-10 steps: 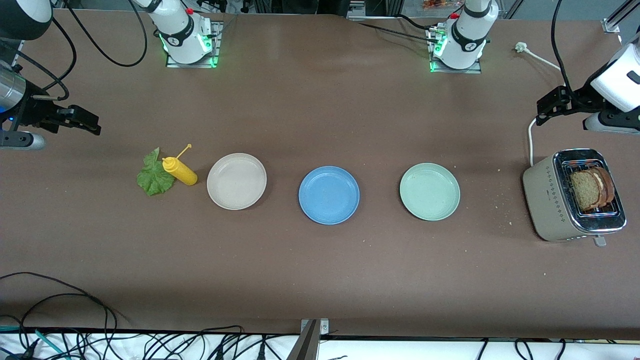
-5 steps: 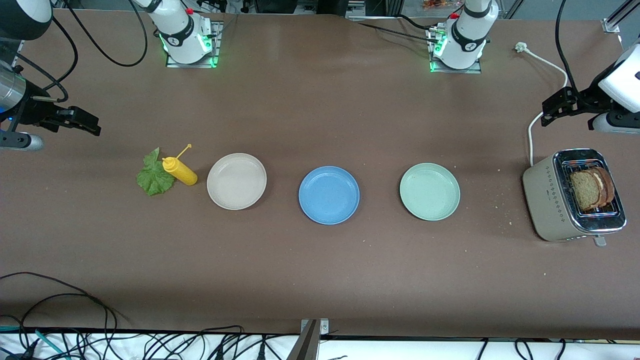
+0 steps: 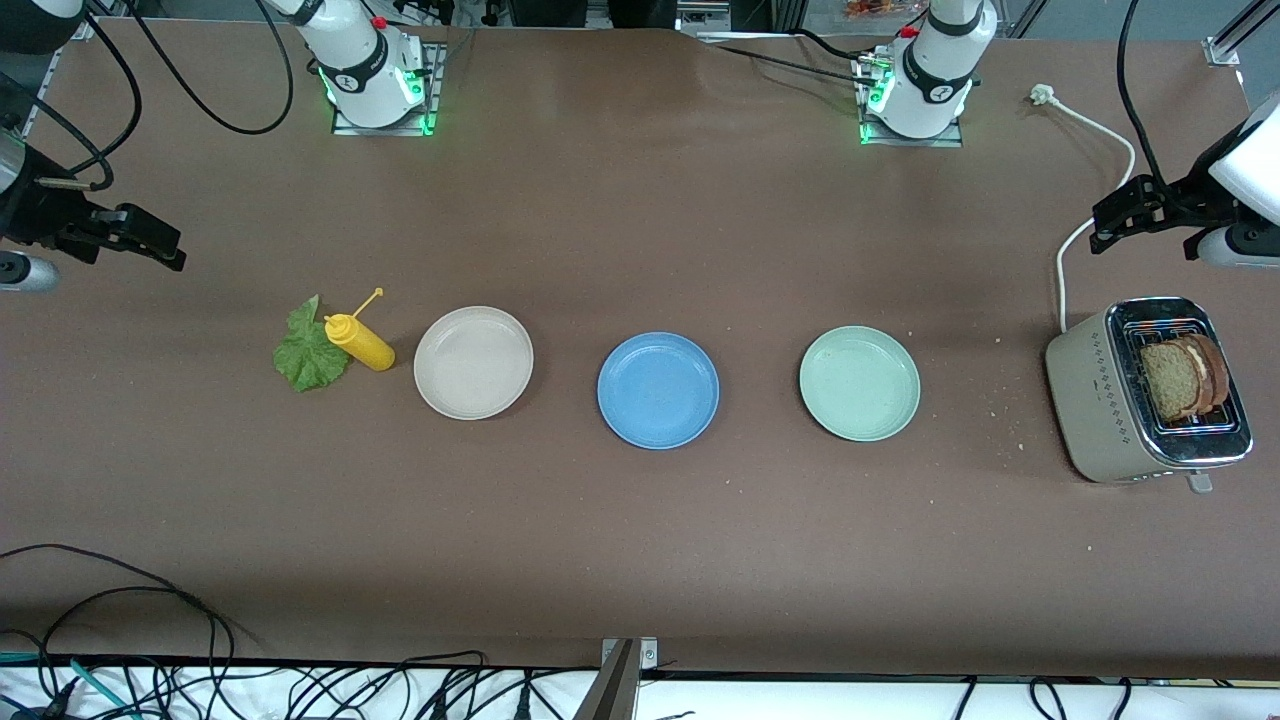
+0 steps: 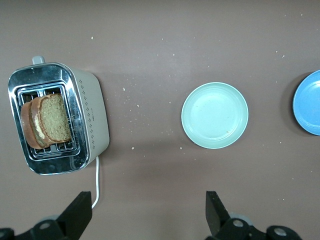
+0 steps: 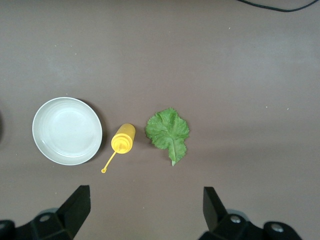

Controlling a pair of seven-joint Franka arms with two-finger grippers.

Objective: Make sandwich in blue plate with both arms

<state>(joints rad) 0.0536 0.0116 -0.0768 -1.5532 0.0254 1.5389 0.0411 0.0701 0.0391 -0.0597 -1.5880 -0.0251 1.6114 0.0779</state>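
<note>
- Glossy white rounded arm bases [image 3: 365, 70] with black bands, green glowing lights and red buttons.
- Looping black cables [image 3: 200, 100].
- Matte black grippers: left gripper [image 3: 1135, 210], right gripper [image 3: 140, 240].

left gripper [image 3: 1125, 212]: raised, jaws wide apart | right gripper [image 3: 150, 240]: raised, jaws wide apart

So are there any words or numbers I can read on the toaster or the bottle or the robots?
None can be read.
Toaster: only a pattern of small diamond marks, no words.
Yellow bottle: no label showing.
Robot bases: a small round dark mark on each, too small to read.
</note>
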